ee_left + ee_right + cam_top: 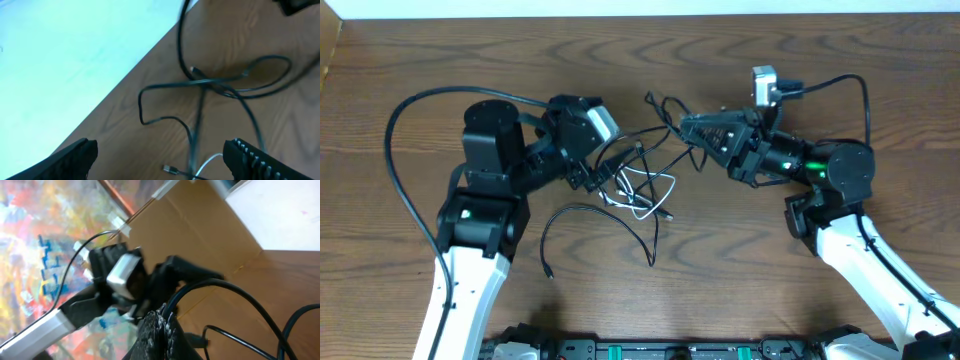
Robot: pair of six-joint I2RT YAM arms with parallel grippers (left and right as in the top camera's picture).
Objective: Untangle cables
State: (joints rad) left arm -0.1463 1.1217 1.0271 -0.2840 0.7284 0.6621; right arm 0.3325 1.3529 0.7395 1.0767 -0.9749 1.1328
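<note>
Cables (pixel 642 196) lie knotted mid-way across the bench (pixel 750 290) between the arms, so the right tool (pixel 159 330), clamped on a black strand, should draw gently outward while the left tool (pixel 162 152), spread wide and empty, steadies the loops.

The counter (pixel 720 270) is dark brown wood with bold, wavy grain. A pale strip (pixel 620 8) runs beyond its far edge. The right wrist view shows a brown cardboard panel (pixel 200 235) beside a brightly painted surface (pixel 35 240). The light is even.
</note>
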